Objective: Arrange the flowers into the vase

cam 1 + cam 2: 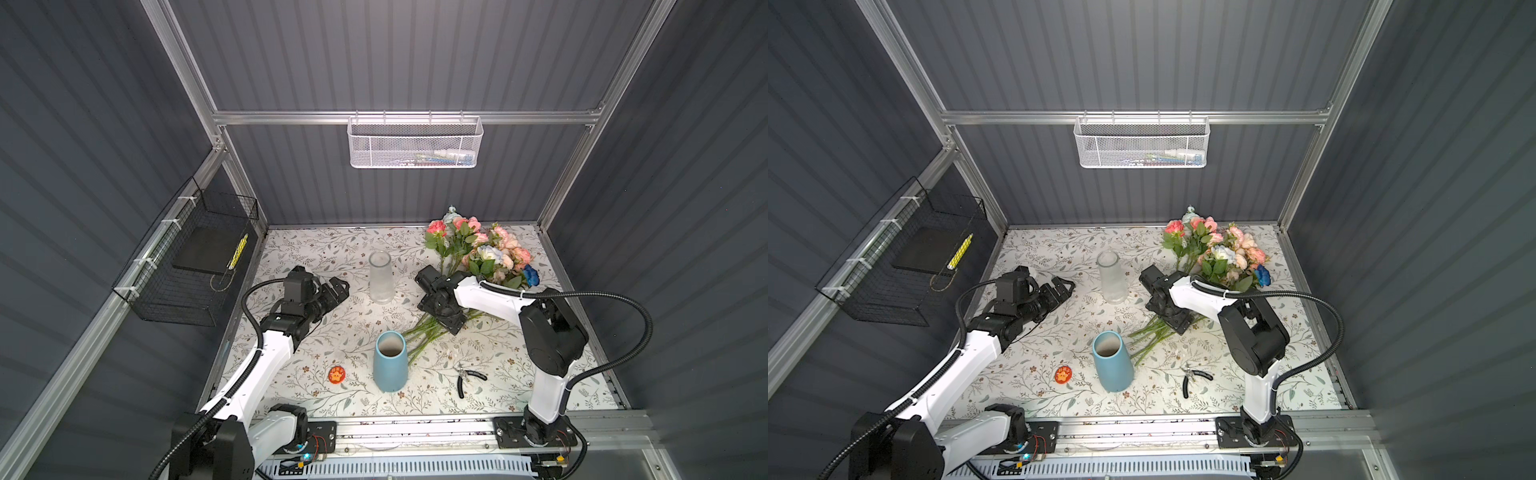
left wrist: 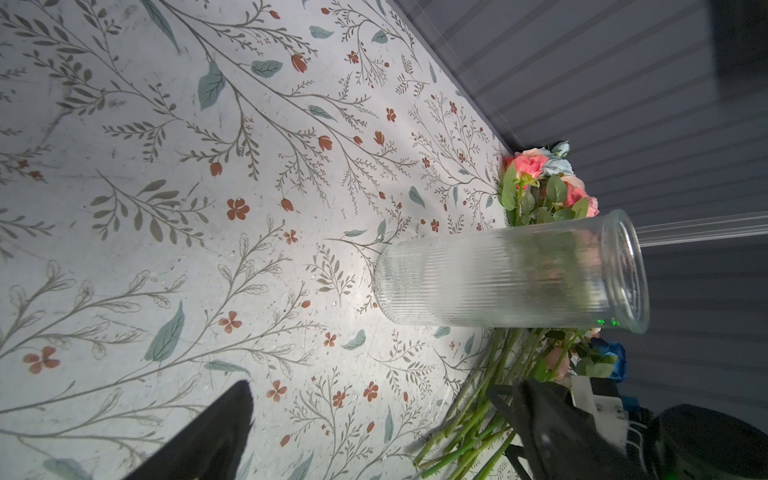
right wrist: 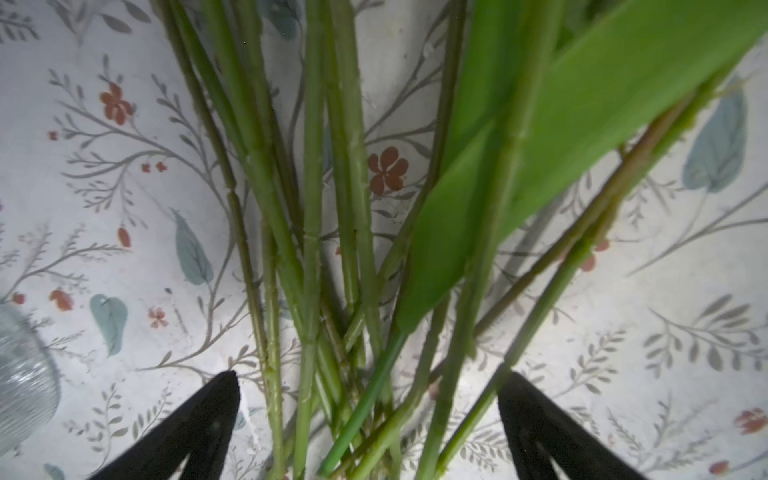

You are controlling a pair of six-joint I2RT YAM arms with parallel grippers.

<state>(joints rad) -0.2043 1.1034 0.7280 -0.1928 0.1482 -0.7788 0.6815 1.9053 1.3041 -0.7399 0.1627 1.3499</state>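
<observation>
The flowers [image 1: 484, 251] [image 1: 1221, 253] lie in a bunch at the back right of the table, pink, peach and cream blooms with one blue bloom [image 1: 530, 274]. Their green stems [image 1: 424, 336] [image 3: 316, 249] fan out toward a blue vase [image 1: 390, 361] [image 1: 1112, 361]. A clear ribbed glass vase [image 1: 380, 277] [image 2: 511, 278] stands upright behind it. My right gripper [image 1: 449, 322] [image 3: 370, 395] hangs open just over the stems, with several of them between its fingers. My left gripper [image 1: 338, 286] [image 1: 1065, 286] is open and empty, left of the glass vase; both fingers show in its wrist view.
Black-handled pliers [image 1: 469, 376] lie at the front right and a round orange badge [image 1: 336, 374] at the front left of the blue vase. A white mesh basket [image 1: 415, 143] hangs on the back wall and a black wire basket [image 1: 187, 266] on the left wall.
</observation>
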